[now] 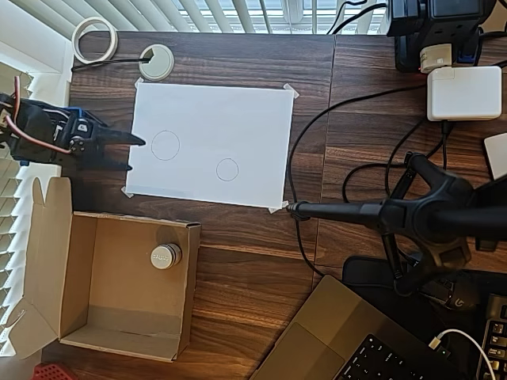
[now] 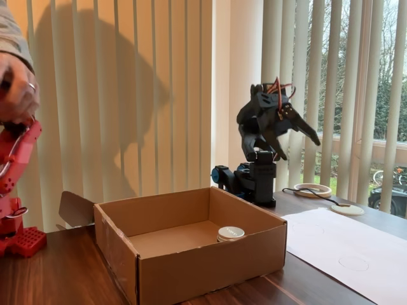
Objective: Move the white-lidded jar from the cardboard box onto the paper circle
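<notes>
One white-lidded jar (image 1: 166, 256) sits upright inside the cardboard box (image 1: 79, 317), near its right wall in the overhead view. The gripper (image 2: 299, 143), jaws spread and empty, is raised above the table, well apart from the paper circle (image 1: 227, 169)

A brown cardboard box (image 2: 191, 251) sits open on the dark wooden surface (image 2: 57, 273), one flap folded out at its back left. Inside, near the right wall, stands the white-lidded jar (image 2: 230, 233). Behind the box the black arm rises from its base, and its tool (image 2: 299, 141) hangs in the air with the fingers parted, pointing down to the right, holding nothing. To the right lies a white paper sheet (image 2: 343, 244) with the paper circle (image 2: 353, 261) faintly drawn near its front
</notes>
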